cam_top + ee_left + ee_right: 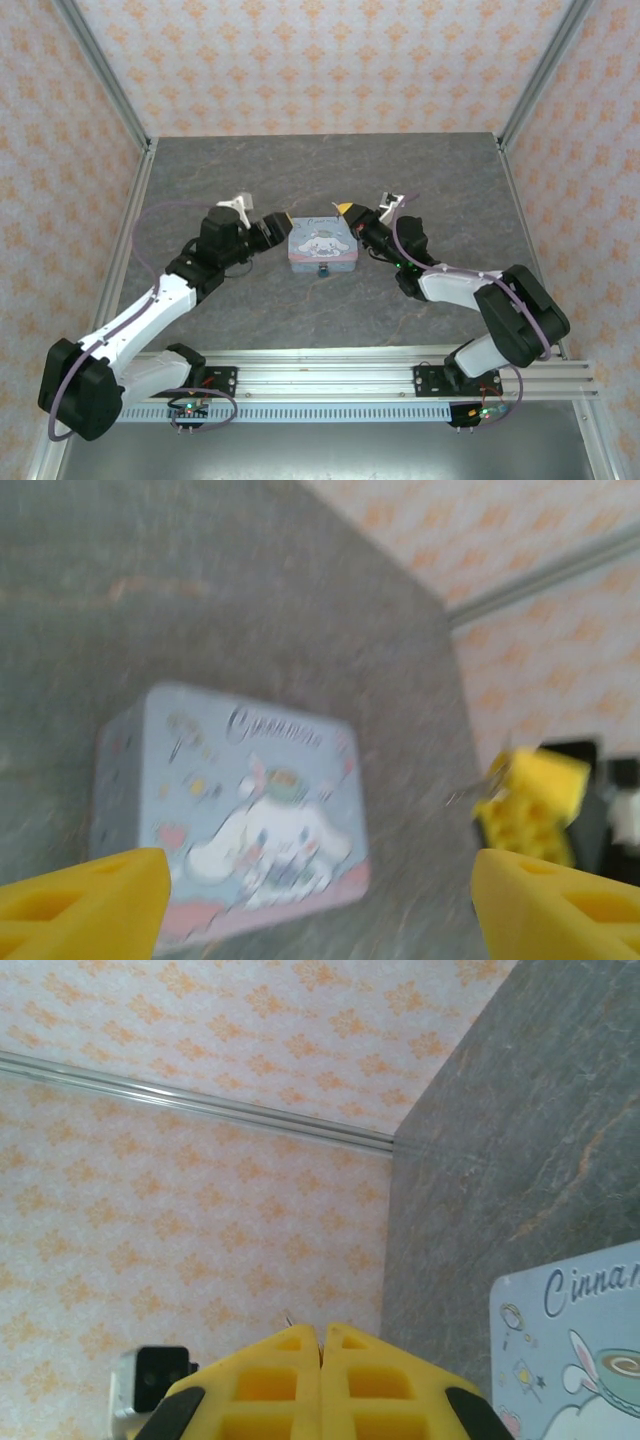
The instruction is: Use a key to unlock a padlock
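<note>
I count two tools, one tin, one padlock and one key. My left tool is just beside the tin's left edge, its yellow cell-moulded fingers spread wide apart and holding nothing. My right tool hovers by the tin's far right corner, fingers pressed flat together. A thin dark sliver, the key, pokes out at their tips, mostly hidden. The tin is rectangular and round-cornered, pastel blue with a cartoon dog, flat on the grey marbled counter. The padlock, a small blue-teal speck, lies at the tin's near edge. Its shackle is too small to make out, and the left wrist view is blurred.
</note>
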{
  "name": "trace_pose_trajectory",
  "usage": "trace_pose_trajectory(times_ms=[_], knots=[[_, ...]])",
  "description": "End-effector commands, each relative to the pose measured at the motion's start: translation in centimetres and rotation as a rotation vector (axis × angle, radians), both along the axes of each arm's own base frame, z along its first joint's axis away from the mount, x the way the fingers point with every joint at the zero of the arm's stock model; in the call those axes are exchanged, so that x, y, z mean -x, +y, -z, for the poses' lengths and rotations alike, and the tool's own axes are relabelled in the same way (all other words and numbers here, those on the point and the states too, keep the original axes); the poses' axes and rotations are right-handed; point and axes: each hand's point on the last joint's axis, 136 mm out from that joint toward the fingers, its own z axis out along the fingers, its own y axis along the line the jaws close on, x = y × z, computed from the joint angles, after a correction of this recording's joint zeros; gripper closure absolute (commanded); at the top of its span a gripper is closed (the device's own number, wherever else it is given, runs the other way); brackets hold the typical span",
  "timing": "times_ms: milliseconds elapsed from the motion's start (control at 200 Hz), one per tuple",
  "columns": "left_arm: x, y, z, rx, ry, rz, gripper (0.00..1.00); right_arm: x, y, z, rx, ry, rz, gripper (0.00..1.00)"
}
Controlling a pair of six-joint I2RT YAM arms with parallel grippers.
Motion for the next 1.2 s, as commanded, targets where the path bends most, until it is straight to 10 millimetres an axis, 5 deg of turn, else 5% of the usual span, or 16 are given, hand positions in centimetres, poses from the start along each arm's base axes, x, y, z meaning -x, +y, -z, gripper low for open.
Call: trace_pose_trajectory(times_ms=[0,145,410,581,1196], knots=[[3.6,-2.0,3.5,-0.088,0.068,0.168,0.21,0.7,0.0,1.1,0.052,0.031,-0.031,1.00],[5.5,-4.1,6.6,-0.099,0.087,0.236,0.21,1.2,-0.3,2.0,0.075,0.073,-0.030,1.00],[6.0,-7.1,9.8,-0.141,0.055,0.312,0.44,2.0,-0.9,3.8,0.098,0.124,-0.024,1.00],[4.7,-8.7,11.3,-0.188,0.036,0.330,0.51,2.0,-0.7,4.6,0.110,0.139,-0.039,1.00],[0.1,-9.0,14.8,-0.346,-0.064,0.252,0.52,0.5,-0.7,6.9,0.093,0.172,-0.028,1.00]])
